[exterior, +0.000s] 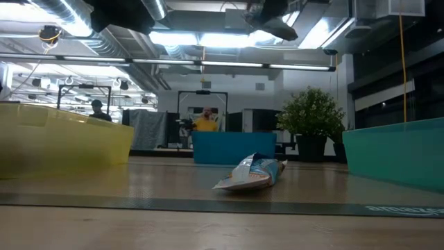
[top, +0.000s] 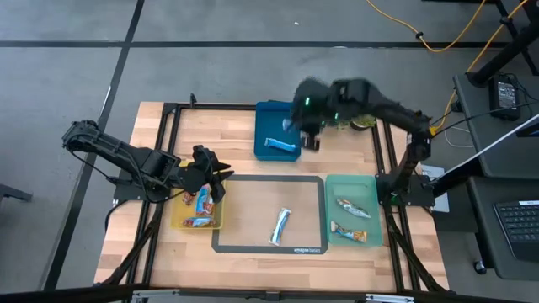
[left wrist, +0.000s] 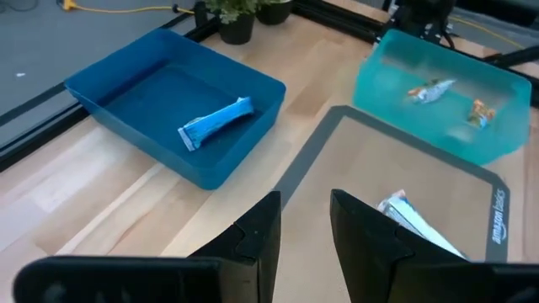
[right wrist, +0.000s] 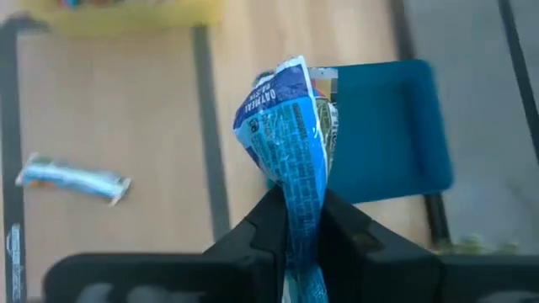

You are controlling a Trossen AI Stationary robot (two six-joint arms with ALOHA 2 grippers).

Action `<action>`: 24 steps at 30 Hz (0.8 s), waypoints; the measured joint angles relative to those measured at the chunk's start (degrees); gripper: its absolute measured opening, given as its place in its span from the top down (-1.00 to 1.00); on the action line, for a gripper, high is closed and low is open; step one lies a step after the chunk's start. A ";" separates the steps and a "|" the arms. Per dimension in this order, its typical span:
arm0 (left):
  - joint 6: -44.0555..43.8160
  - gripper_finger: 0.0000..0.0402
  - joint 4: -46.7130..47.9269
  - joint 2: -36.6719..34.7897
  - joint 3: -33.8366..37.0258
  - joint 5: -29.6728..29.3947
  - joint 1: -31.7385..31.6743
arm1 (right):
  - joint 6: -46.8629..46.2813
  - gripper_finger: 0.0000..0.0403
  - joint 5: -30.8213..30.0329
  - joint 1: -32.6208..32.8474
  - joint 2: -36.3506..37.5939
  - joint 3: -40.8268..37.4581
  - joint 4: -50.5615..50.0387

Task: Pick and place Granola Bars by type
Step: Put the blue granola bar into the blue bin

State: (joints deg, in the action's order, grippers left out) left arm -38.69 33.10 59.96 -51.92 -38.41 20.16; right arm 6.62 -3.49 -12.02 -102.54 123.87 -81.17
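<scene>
My right gripper [right wrist: 300,220] hangs above the blue tray [top: 278,126], shut on a blue-and-white granola bar [right wrist: 290,135]. Another blue bar [top: 282,145] lies flat in that tray. A silvery-blue bar [top: 280,225] lies on the dark-framed mat [top: 226,210]. Two silvery bars [top: 352,208] lie in the green tray [top: 370,189]. Some red-and-blue bars [top: 200,202] lie in the yellow tray [top: 178,220]. My left gripper [left wrist: 303,206] is held open over the yellow tray's far edge, with nothing between its fingers. My right gripper pinches the blue-and-white bar by one end of its wrapper [right wrist: 301,198] between its two fingers, which slant down from above. The rest of the crumpled bar sticks out past the fingertips. It is lifted clear of the tray and table.
A small potted plant [top: 364,122] stands at the table's far edge beside the blue tray. The black frame rails [top: 168,151] run along the table's sides. Bare wood lies between the blue tray and the mat.
</scene>
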 joint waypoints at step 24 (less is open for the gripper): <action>-2.68 0.51 0.07 0.00 0.00 -5.52 0.00 | 10.14 0.71 9.16 -18.98 -16.69 5.19 8.71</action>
State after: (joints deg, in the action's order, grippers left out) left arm -41.37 33.17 59.96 -51.92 -43.92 20.16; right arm 16.75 5.67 -31.00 -119.22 129.05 -72.46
